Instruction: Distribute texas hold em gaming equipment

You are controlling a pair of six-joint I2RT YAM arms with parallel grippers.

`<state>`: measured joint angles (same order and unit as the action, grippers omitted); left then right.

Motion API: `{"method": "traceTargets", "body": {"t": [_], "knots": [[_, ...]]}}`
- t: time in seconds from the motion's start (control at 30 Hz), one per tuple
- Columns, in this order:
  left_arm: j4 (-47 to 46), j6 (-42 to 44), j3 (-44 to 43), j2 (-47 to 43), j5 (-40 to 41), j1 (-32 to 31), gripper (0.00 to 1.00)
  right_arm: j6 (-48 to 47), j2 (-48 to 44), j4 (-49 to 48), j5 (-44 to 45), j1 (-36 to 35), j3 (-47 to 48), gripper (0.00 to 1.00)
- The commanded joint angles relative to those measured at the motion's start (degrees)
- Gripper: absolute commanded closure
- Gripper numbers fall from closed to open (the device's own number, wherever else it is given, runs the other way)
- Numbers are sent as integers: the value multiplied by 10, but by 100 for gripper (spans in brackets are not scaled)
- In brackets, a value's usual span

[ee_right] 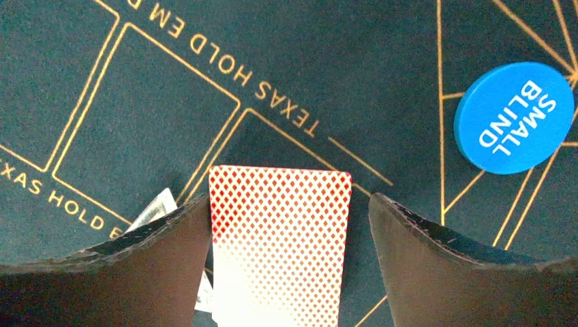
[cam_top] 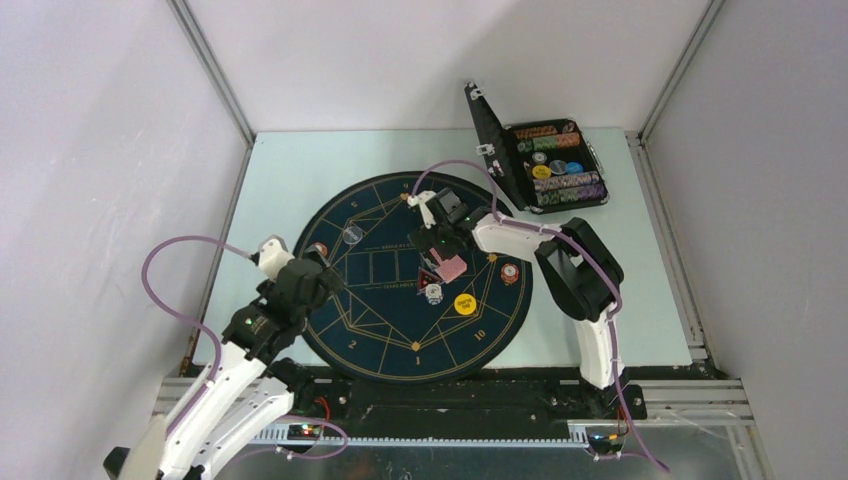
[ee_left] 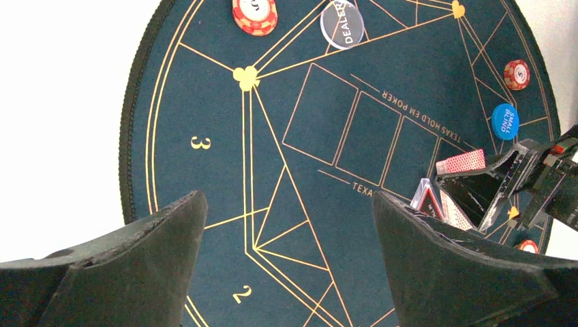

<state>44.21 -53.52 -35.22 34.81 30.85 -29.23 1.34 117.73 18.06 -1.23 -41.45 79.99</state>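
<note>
Currently the right tool (ee_right: 289, 201) brackets a red-backed card (ee_right: 279, 238) near the centre of the mat (cam_top: 380, 330), jaws apart, with a gap beside one finger. Meanwhile the left tool (ee_left: 287, 197) hovers wide open and empty near the mat's left rim.

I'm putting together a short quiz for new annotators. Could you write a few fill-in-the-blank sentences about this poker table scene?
1. The blue disc on the mat reads SMALL ____.
2. The clear round disc near the mat's rim reads ____.
3. A card with a ____ patterned back shows between the fingers of the right gripper.
4. The lid of the black case stands ____.
Missing words: BLIND; DEALER; red; open.
</note>
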Motion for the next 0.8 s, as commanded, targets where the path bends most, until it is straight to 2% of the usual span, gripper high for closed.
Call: {"method": "traceTargets", "body": {"t": [0.0,0.17,0.33,0.53,0.77], "knots": [[-4,6,6,-2,13,0,2,20,-16,70,6,-1,-42,15],[-5,6,6,1,11,0,2,44,-22,65,21,-5,-69,16],[-4,6,5,2,10,0,2,124,-17,69,77,-14,-73,15],[-5,7,4,3,9,0,2,198,-15,75,77,-15,-73,15],[-2,8,3,0,8,0,2,229,-13,72,79,-20,-73,13]]}}
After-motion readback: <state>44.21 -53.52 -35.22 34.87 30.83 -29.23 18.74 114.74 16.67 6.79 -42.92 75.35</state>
